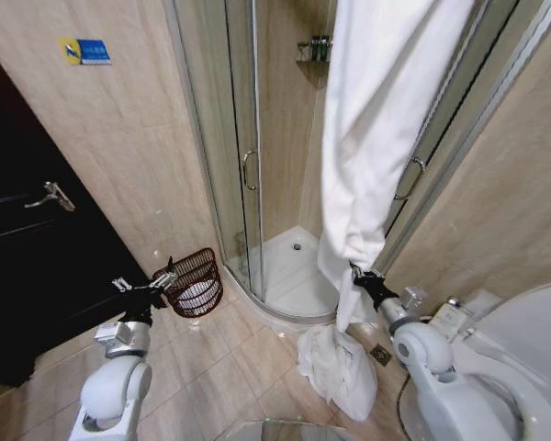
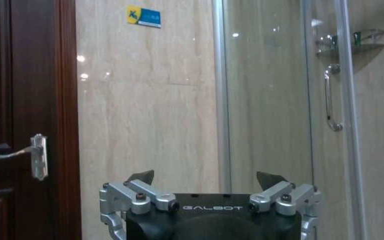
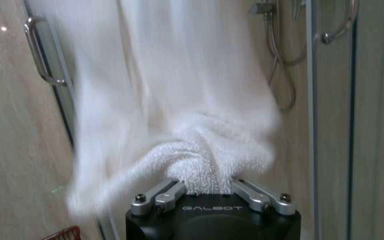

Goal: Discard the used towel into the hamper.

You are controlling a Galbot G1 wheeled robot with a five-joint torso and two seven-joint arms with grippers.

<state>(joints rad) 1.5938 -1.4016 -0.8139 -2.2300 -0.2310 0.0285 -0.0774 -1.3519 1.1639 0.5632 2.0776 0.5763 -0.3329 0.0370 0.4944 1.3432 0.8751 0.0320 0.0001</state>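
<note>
White terry towel [image 1: 376,119] hangs in front of the shower enclosure [image 1: 248,165], its lower end heaped on the floor tiles; the right gripper [image 1: 360,274] is clamped on a bunched fold. The left gripper [image 1: 165,276], jaws spread and empty, hovers just beside the hamper [image 1: 195,283], which stands against the wall beside the enclosure.

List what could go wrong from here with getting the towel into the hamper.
1. The long white terry towel hangs from high up and pools on the tiled floor; it may snag above or drag when pulled.
2. The right hand pinches only a bunched fold, which could slip.
3. The small round reddish-brown open-weave hamper sits across by the left hand, already holds something white, and may overflow or tip.
</note>
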